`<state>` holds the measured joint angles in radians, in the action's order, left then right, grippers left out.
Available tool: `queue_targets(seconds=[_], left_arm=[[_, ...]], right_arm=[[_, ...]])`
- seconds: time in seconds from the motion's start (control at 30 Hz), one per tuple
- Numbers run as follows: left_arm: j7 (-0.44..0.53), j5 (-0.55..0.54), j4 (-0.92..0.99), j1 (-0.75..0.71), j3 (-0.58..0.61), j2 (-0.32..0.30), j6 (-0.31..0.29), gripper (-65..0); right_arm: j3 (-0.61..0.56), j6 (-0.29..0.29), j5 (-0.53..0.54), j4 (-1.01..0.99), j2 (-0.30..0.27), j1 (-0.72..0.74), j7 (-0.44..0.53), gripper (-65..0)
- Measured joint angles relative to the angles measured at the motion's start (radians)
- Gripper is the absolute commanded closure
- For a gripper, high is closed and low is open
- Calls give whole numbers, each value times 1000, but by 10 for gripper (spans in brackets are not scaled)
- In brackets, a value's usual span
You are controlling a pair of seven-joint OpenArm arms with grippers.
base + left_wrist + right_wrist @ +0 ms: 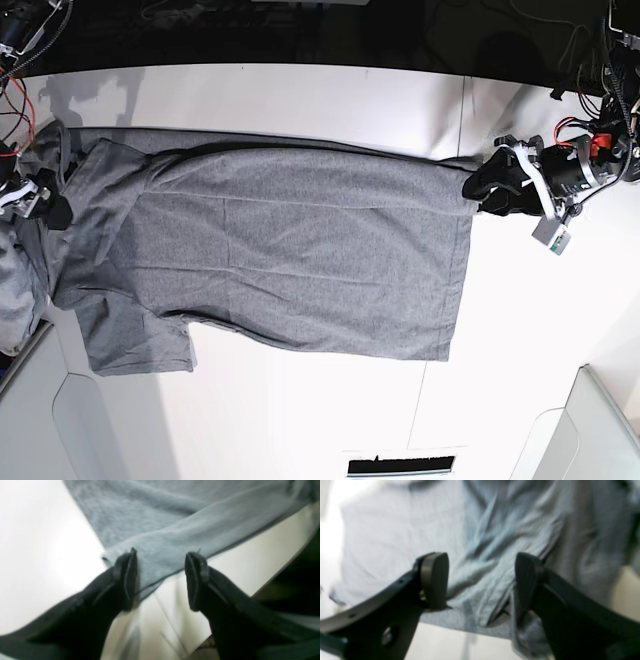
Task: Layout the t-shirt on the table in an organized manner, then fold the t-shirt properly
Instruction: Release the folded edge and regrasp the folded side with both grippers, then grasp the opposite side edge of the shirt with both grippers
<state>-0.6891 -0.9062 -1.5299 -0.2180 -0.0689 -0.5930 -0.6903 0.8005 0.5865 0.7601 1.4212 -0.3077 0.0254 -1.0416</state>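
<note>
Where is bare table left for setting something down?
Bare table lies past the t-shirt hem, below the left gripper, and along the strip between shirt and far edge. The sleeve end by the right gripper is crowded.

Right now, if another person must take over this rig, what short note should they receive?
Left gripper: open, jaws on either side of the t-shirt hem corner, not clamping it.
Right gripper: open, over wrinkled cloth at the collar end; nothing held.
The t-shirt lies spread lengthwise on the table, body mostly flat. The far long edge looks turned over, and the sleeve and collar end is still rumpled.
Done: rough layout.
Left: smooth the collar end and far edge, then all the folding.
</note>
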Motion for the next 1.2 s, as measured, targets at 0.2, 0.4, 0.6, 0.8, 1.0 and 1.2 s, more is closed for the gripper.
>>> queue_targets(seconds=[0.2, 0.4, 0.6, 0.8, 1.0, 1.2], left_arm=[[-13, -57, 1, -89, -120, 35, 2, -334], [-6, -56, 16, -105, -188, 123, 2, -398], [62, -26, 134, -87, -188, 168, 2, -398], [85, 36, 215, -1, -152, 193, 5, -398], [236, 143, 337, 75, -39, 191, 19, -397], [235, 161, 365, 122, -2, 209, 20, -355]], right_arm=[[167, -4, 2, 15, -5, -146, -14, -409], [182, -11, -35, 4, -2, -256, 130, -409], [169, -21, -39, -113, -3, -203, 139, -409], [166, -19, -33, -220, 0, -130, 139, -409], [145, -21, -24, -237, 27, -92, 140, -409], [81, -18, -15, -240, 69, -75, 145, -404]])
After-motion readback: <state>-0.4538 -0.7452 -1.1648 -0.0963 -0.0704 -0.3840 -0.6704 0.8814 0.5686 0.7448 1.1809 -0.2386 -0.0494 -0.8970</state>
